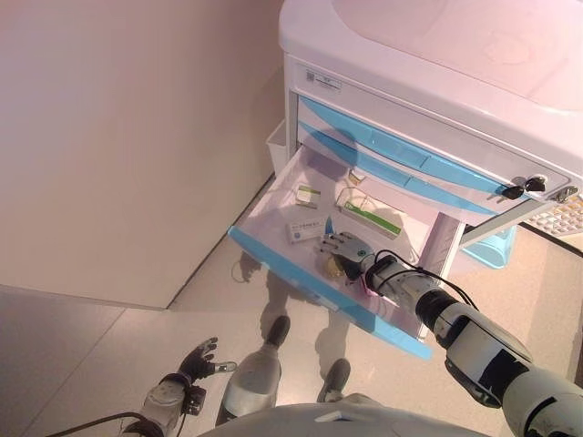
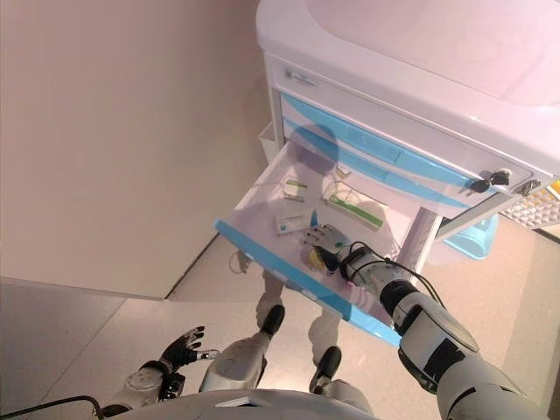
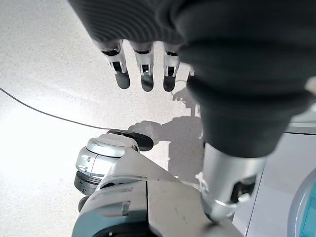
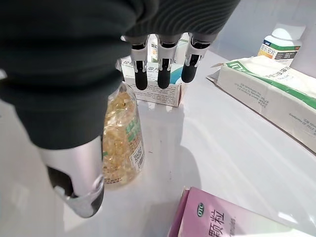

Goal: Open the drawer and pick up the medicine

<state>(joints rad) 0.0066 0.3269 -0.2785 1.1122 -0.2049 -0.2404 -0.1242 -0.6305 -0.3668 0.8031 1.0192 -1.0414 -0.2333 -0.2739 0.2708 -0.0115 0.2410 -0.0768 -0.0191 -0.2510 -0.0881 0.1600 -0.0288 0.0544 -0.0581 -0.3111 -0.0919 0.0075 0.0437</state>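
Note:
The white drawer (image 1: pixel 273 259) with a blue front edge stands pulled out of the cart. My right hand (image 1: pixel 351 248) is inside it, open, fingers straight. A clear bottle of yellow capsules (image 4: pixel 121 136) lies on the drawer floor right under the hand, between the thumb (image 4: pixel 79 182) and the fingers (image 4: pixel 163 69); it also shows in the left eye view (image 1: pixel 332 267). I cannot tell whether the thumb touches it. My left hand (image 1: pixel 196 360) hangs low near the floor, open and empty, its fingers (image 3: pixel 143 69) straight.
The drawer also holds a white-and-blue box (image 4: pixel 158 91), a long green-and-white box (image 4: pixel 266 94), a small white bottle (image 4: pixel 279 44), a small box (image 1: pixel 308 194) and a pink box (image 4: pixel 222 217). The white cart (image 1: pixel 437 55) has keys (image 1: pixel 524 187) in its lock. A wall (image 1: pixel 118 137) stands on the left.

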